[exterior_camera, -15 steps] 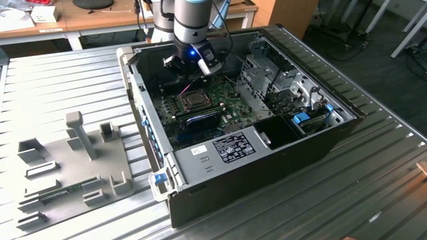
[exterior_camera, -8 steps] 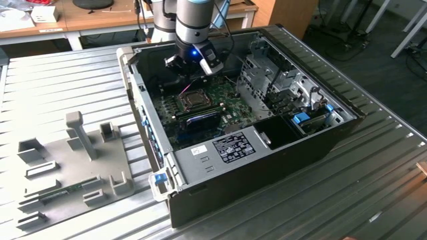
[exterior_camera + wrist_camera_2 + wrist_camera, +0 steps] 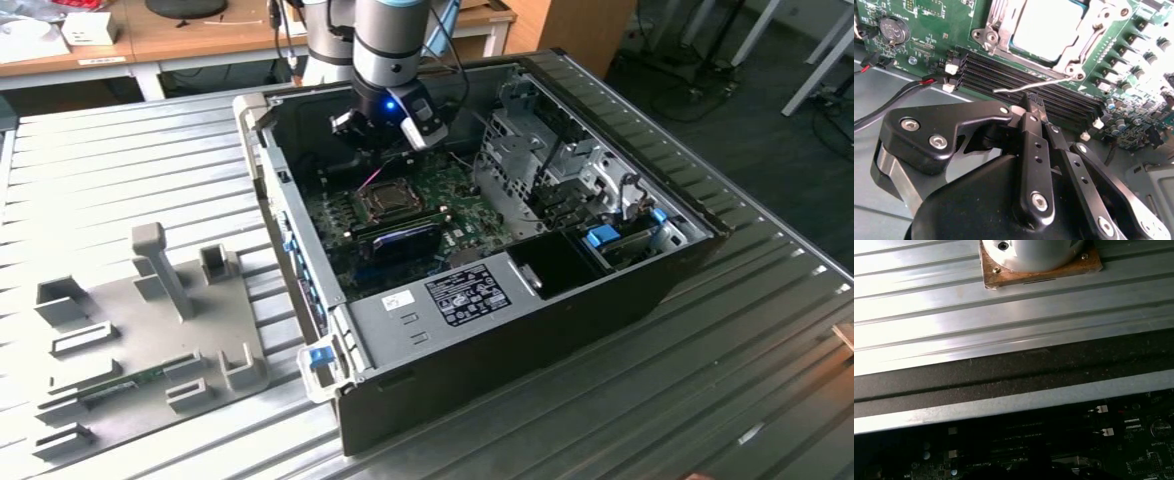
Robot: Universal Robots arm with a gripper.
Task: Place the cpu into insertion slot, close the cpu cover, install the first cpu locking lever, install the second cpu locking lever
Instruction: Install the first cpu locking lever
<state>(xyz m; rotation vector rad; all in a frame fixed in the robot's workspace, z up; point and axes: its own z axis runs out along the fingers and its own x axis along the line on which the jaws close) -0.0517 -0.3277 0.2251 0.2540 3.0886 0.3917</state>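
Second wrist view shows the gripper [image 3: 1030,106], jaws together, with its tip just short of the thin cpu locking lever [image 3: 1024,88], whose long axis runs across the tip, and the cpu [image 3: 1046,27] seated beyond it under the closed cpu cover [image 3: 1001,20].

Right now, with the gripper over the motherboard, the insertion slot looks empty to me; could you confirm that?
The slot is not empty. In the second wrist view the cpu sits in the insertion slot, framed by the cpu cover. The gripper is over the motherboard, as you say.
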